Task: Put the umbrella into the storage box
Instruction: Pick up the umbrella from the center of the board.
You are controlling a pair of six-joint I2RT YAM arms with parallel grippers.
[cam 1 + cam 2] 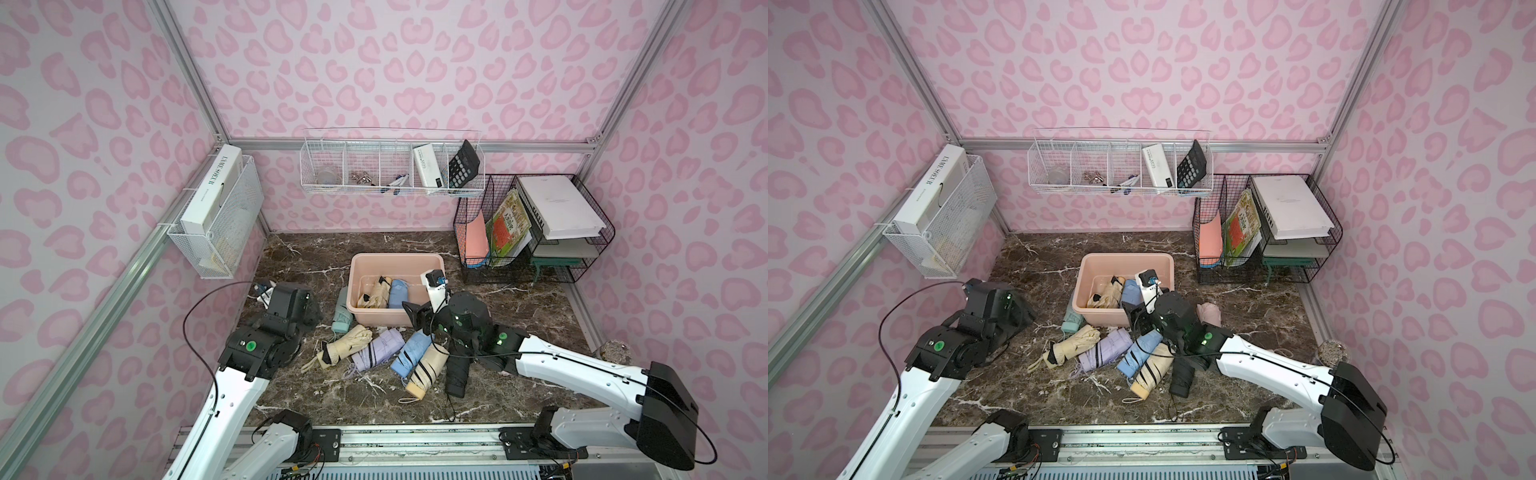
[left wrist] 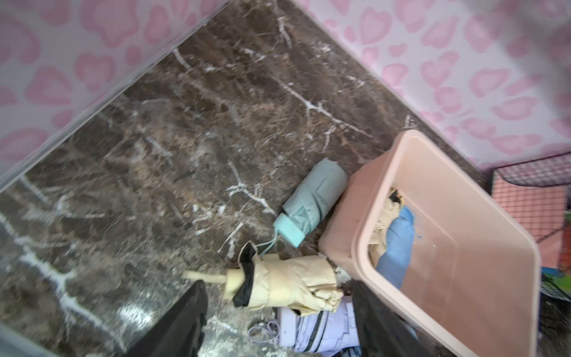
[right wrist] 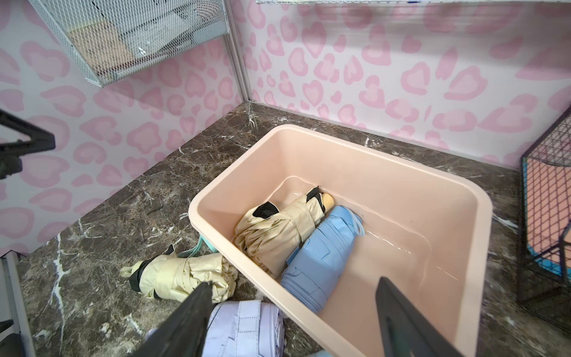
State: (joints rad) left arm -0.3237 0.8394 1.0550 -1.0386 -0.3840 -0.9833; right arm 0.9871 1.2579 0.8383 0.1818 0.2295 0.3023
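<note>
- Step in hand, as I judged it: between placements. A beige umbrella (image 3: 278,228) and a blue umbrella (image 3: 321,256) lay inside the storage box (image 1: 397,257).
- Right gripper (image 3: 293,282) hung over the box's near rim, fingers spread, empty.
- Left gripper (image 2: 278,284), spread and empty, hovered left of the box, facing a cream umbrella (image 1: 347,345) lying before the box.
- Next move likely called for lowering onto that umbrella and closing across its body.

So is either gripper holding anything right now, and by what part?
Nothing is held: the left gripper and right gripper both stand open and empty.
</note>
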